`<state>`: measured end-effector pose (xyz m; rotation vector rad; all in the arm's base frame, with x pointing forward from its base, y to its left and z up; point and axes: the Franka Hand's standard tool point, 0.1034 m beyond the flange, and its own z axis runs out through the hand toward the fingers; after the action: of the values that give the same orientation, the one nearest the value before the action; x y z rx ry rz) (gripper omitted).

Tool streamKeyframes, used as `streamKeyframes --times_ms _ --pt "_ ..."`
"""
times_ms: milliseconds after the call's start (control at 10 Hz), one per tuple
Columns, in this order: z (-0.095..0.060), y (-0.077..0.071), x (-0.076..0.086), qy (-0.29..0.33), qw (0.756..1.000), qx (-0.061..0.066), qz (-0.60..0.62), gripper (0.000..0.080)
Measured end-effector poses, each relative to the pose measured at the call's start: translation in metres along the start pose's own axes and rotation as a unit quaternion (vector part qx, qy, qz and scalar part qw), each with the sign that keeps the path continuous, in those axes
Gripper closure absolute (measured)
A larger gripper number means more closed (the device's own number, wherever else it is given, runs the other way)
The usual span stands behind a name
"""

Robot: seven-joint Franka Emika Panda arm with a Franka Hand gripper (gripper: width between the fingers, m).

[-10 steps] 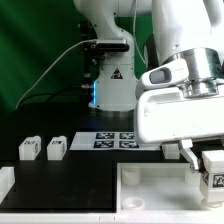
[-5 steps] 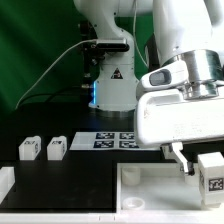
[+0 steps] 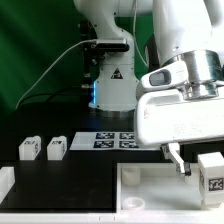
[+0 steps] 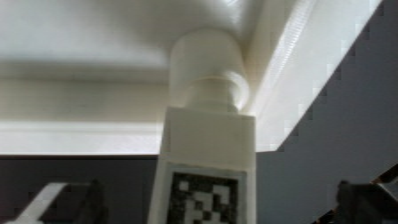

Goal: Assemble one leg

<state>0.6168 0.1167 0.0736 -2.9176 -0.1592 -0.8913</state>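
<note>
A white leg (image 3: 212,172) with a black-and-white tag stands on the white rimmed panel (image 3: 150,186) at the exterior view's right edge. My gripper (image 3: 199,165) is around it. In the wrist view the leg (image 4: 205,130) runs between my fingers, with its rounded end at an inner corner of the panel (image 4: 107,90). The gripper (image 4: 210,205) is open, with a dark gap between the leg and each of the fingertips (image 4: 57,200). Two more legs (image 3: 28,149) (image 3: 56,148) lie on the black table at the exterior view's left.
The marker board (image 3: 105,140) lies on the table in front of the robot base (image 3: 110,80). A white part (image 3: 5,182) sits at the front left corner. My arm's white body fills the exterior view's upper right. A green backdrop stands behind.
My visible finger has moved away from the leg toward the exterior view's left, so more of the leg and its tag now shows. The leg has moved slightly down and to the left.
</note>
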Motion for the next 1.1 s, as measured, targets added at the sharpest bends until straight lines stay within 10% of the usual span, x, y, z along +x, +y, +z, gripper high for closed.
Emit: streamKeyframes --times_ms 600,1100 --pt "-0.029 0.007 0.023 -0.070 0.997 0.009 0.007 0.0150" --pt "-0.019 -0.001 0.031 -0.315 0.947 0.047 0.042 0.0150"
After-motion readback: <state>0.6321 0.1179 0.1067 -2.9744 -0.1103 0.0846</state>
